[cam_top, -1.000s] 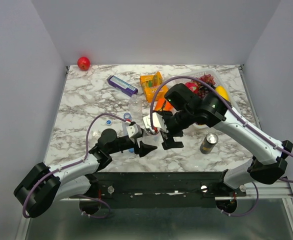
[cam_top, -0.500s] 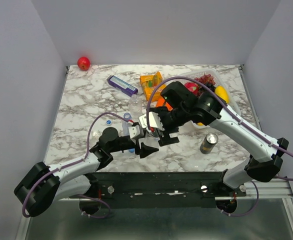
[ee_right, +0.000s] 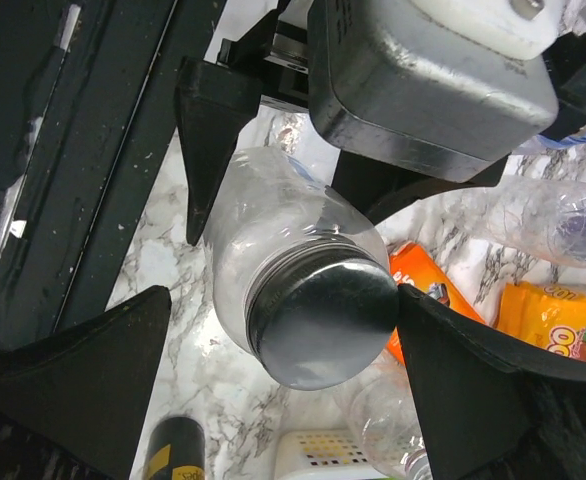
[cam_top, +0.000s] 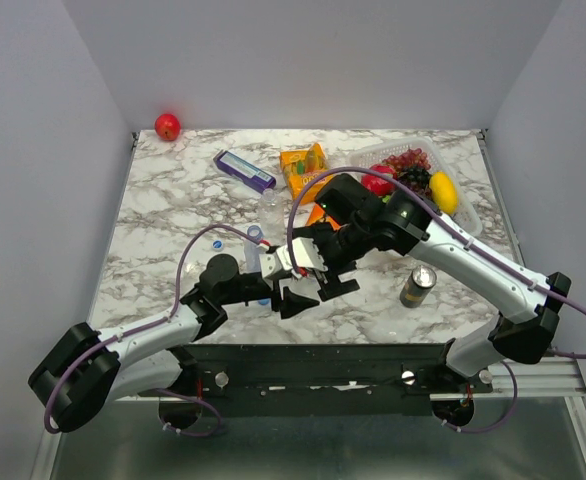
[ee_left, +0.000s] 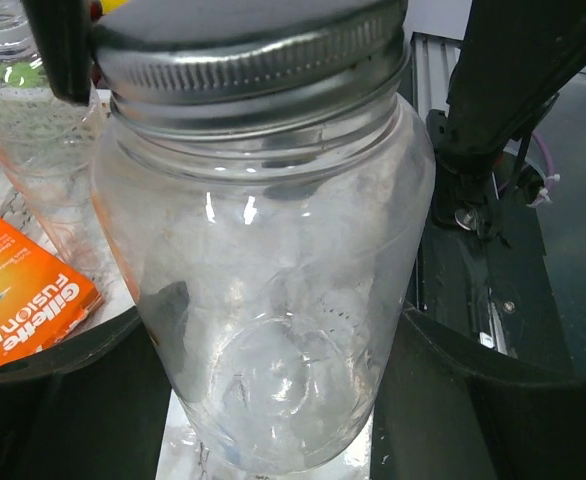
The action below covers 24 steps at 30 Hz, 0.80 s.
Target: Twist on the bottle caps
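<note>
**A:** What do we have from above?

**B:** The left gripper (cam_top: 291,288) and the right gripper (cam_top: 323,268) are close together over the near middle of the table (cam_top: 163,200). A clear plastic bottle (cam_top: 270,205) lies just behind them. One blue cap (cam_top: 218,243) rests on the marble to the left, apart from any bottle.

**A:** And the left wrist view?

**B:** Here we hold a glass jar (ee_left: 273,280) with a metal lid (ee_left: 253,50). The left fingers (ee_left: 473,400) press on both of its sides, so it is clamped.

**A:** The right wrist view?

**B:** The right jaws stand apart, one on each side of the lid. One pad seems to touch the rim, and the other shows a gap.

**A:** How do we do this well?

**B:** We judge that the step in hand is turning this lid, not yet a bottle cap. We should centre the right jaws on the lid and close them evenly on the rim. We keep the wrist in line with the jar's neck and turn without side push, because smooth glass may slip in the left grip.
</note>
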Each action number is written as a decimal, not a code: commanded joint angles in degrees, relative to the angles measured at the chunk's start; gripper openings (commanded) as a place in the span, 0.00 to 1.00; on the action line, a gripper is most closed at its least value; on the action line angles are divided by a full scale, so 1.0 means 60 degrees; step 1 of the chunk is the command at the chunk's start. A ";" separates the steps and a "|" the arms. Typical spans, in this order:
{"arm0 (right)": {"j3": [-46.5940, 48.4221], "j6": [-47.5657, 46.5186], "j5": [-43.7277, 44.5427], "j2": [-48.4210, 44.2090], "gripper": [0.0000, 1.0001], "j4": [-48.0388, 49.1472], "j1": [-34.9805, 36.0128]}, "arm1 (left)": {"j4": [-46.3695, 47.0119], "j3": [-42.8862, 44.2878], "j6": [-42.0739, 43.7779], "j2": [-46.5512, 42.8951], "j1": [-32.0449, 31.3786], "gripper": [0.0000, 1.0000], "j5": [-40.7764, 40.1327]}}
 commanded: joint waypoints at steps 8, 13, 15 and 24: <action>-0.0645 0.0258 0.0537 -0.0438 1.00 0.0190 0.0085 | 0.0481 0.0286 -0.0385 0.0114 0.0264 0.00 -0.0251; -0.0733 0.0683 0.1283 -0.0468 1.00 0.0556 0.0172 | 0.0408 0.0271 -0.0561 0.0158 0.0396 0.00 -0.0427; -0.0719 0.0845 0.1474 -0.0467 1.00 0.0673 0.0216 | 0.0407 0.0242 -0.0693 0.0201 0.0410 0.00 -0.0457; -0.0690 0.1035 0.2485 -0.0350 1.00 0.0893 0.0832 | 0.0349 0.0285 -0.0825 0.0377 0.0425 0.00 -0.0471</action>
